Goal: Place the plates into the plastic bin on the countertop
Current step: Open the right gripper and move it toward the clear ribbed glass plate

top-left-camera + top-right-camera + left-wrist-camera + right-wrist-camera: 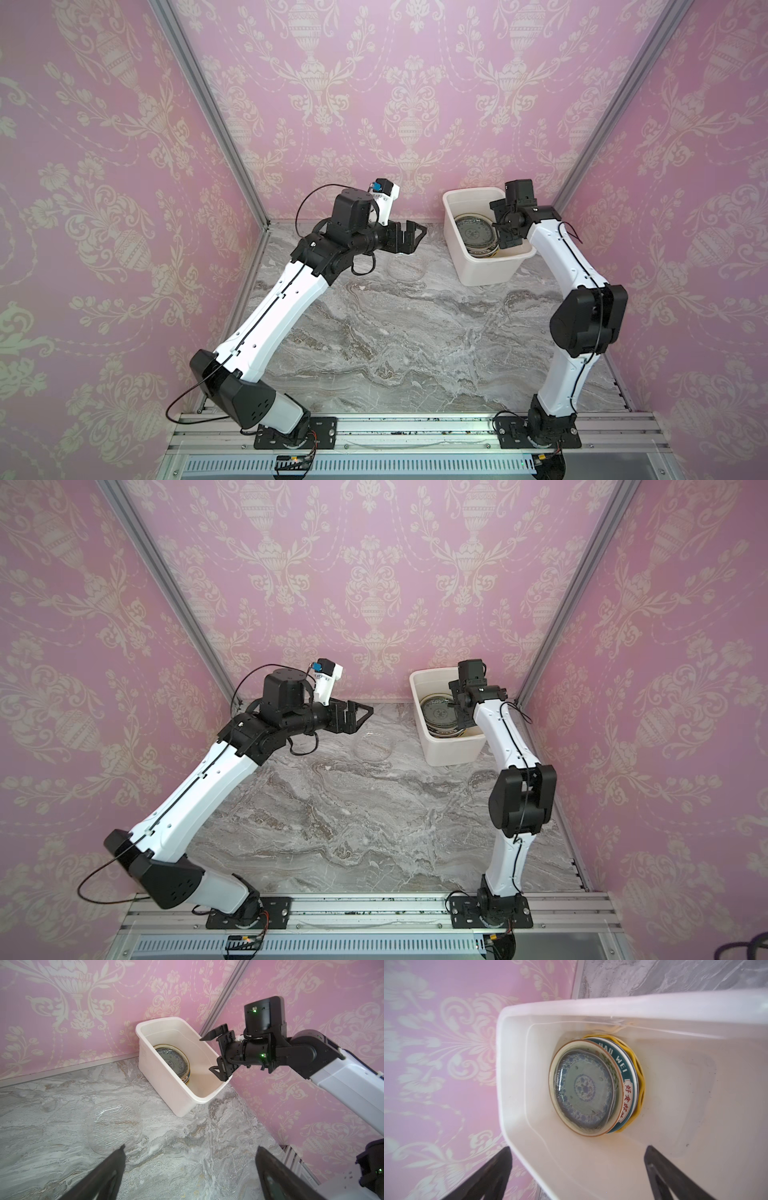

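Note:
The white plastic bin (490, 270) (453, 750) (182, 1103) (591, 1167) stands at the back right of the grey marble countertop (415, 332). Inside it lies a stack of plates (473, 237) (438, 712) (174, 1061) (583, 1091): a clear glass one over a teal patterned one, then a cream one, a teal-rimmed one and a yellow scalloped one. My right gripper (500, 224) (457, 706) (205, 1053) (578, 1147) hangs open and holding nothing over the bin's right side. A clear glass plate (405, 266) (373, 746) (116, 1126) lies on the countertop left of the bin. High above it, my left gripper (409, 235) (359, 715) (191, 1147) is open and holds nothing.
Pink patterned walls close in the back and both sides, with aluminium posts (208, 112) in the corners. An aluminium rail (415, 432) carrying both arm bases runs along the front edge.

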